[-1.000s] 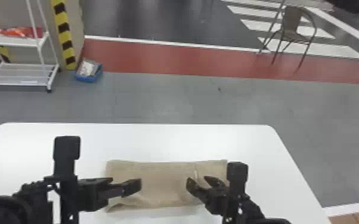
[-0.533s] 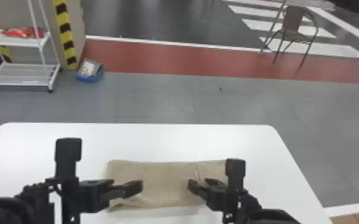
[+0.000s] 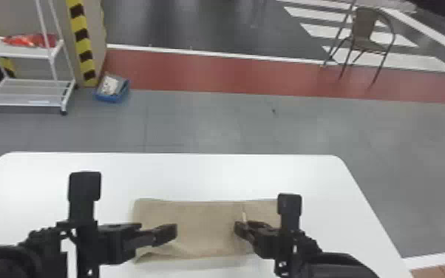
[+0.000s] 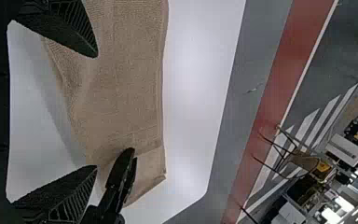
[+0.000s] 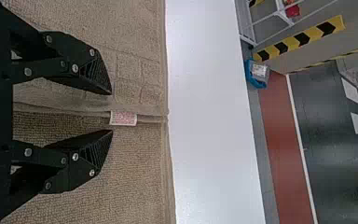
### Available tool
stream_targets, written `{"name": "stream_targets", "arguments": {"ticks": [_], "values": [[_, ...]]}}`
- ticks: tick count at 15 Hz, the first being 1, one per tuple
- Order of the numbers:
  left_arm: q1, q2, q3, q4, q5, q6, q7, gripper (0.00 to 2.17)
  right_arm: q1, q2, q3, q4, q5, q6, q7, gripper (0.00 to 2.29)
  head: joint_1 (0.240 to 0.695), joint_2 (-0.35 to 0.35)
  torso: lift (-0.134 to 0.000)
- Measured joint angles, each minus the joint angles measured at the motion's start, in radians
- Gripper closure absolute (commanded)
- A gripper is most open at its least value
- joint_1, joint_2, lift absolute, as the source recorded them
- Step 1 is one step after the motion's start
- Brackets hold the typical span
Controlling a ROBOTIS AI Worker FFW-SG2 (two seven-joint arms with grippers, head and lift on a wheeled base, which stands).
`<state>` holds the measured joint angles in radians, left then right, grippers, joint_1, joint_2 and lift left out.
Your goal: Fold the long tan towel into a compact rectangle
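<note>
As right wrist view shows, towel (image 5: 135,163) bears label (image 5: 123,118).

Beyond the towel (image 3: 203,221), the table (image 3: 210,173) is offering a broad open lane, which is continuing past the towel's right end. The left gripper (image 3: 158,230) is blocking the way over its left end, the right gripper (image 3: 244,226) over its right part. Between them, a gap is opening above the towel's middle. Both arms are obstructing its near corners.

We see a tan towel (image 3: 203,229), a white table (image 3: 214,173), a red floor band (image 3: 214,74) and yellow-and-black striped tape (image 3: 82,40).
</note>
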<state>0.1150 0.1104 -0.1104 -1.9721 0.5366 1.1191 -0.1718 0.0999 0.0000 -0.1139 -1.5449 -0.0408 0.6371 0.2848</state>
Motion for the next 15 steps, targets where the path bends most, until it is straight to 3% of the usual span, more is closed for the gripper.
{"name": "stream_targets", "arguments": {"ticks": [2, 5, 11, 15], "values": [[0.0, 0.0, 0.0, -0.001, 0.001, 0.0, 0.0, 0.03, -0.002, 0.0, 0.002, 0.001, -0.004, 0.009, 0.01, 0.94, 0.695, -0.208, 0.0], [0.002, 0.0, 0.002, -0.001, 0.003, 0.0, -0.002, 0.03, -0.004, 0.0, 0.009, 0.001, -0.011, 0.025, 0.035, 1.12, 0.695, -0.2, 0.0], [0.018, 0.002, 0.022, -0.02, 0.011, 0.016, -0.006, 0.03, 0.028, 0.0, 0.038, -0.067, -0.04, 0.045, 0.052, 1.12, 0.695, -0.162, 0.0], [0.032, 0.002, 0.039, -0.051, 0.011, 0.031, -0.005, 0.03, 0.084, 0.0, 0.026, -0.188, -0.112, 0.055, 0.089, 1.12, 0.695, -0.144, 0.0]]}}
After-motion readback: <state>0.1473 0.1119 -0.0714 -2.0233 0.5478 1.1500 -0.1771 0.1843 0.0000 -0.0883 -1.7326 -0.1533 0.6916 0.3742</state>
